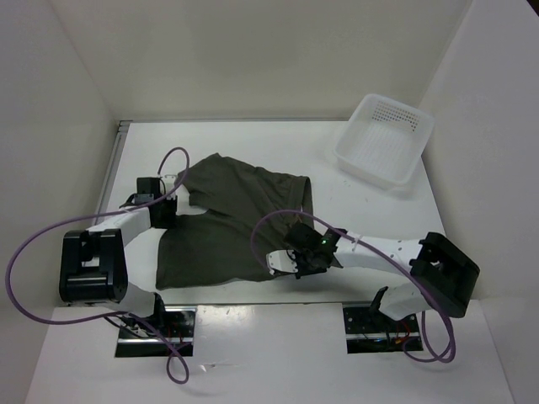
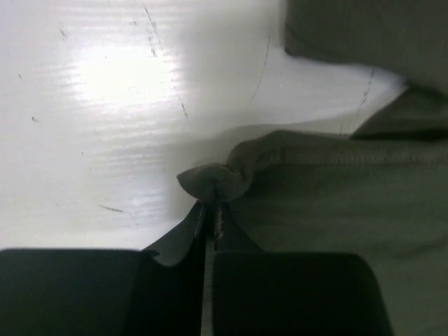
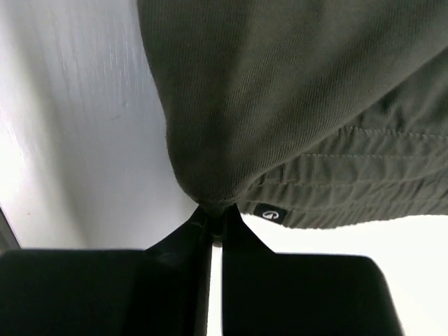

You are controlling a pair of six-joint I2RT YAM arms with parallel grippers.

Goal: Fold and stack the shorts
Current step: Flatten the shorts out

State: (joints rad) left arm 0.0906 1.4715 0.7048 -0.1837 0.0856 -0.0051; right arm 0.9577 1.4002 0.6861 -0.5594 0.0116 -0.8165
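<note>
The dark olive-green shorts [image 1: 227, 219] lie spread on the white table, between the two arms. My left gripper [image 1: 168, 200] is at their left edge, shut on a pinched fold of fabric [image 2: 213, 180]. My right gripper [image 1: 290, 263] is at their near right corner, shut on a bunch of cloth [image 3: 213, 192] next to the ribbed waistband [image 3: 350, 189], which carries a small black logo tag [image 3: 271, 213]. The cloth lies on the table at the right jaws.
A white perforated basket [image 1: 386, 139] stands at the back right of the table. White walls enclose the table on three sides. Purple cables [image 1: 34, 252] loop from both arms over the near part of the table.
</note>
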